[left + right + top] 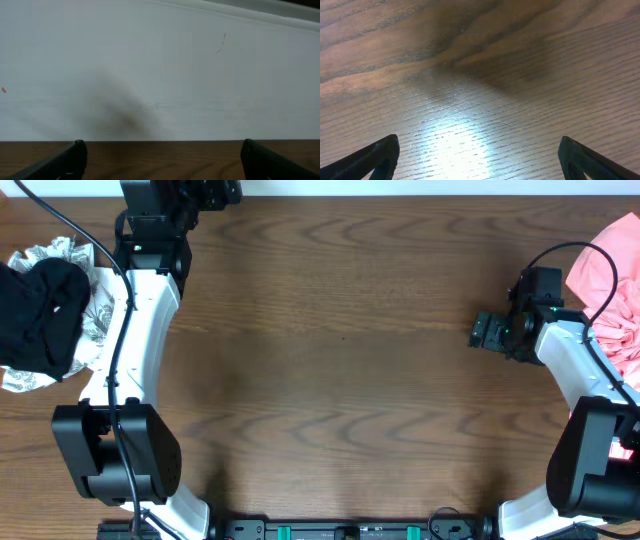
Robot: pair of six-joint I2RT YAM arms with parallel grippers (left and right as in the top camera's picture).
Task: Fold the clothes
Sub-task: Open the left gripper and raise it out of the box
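Both the left gripper (162,150) and right gripper (480,152) are gaping wide, empty; the black garment (40,315) is lying bunched, long axis running near-to-far.

- My left arm (135,330) reaches far forward; left gripper (162,155) spread wide, holding nothing.
- My right gripper (477,152), turned inward, likewise gapes empty.

table (340,330): grained wood, faint sheen | clothes (40,310): soft, matt, crumpled cloth
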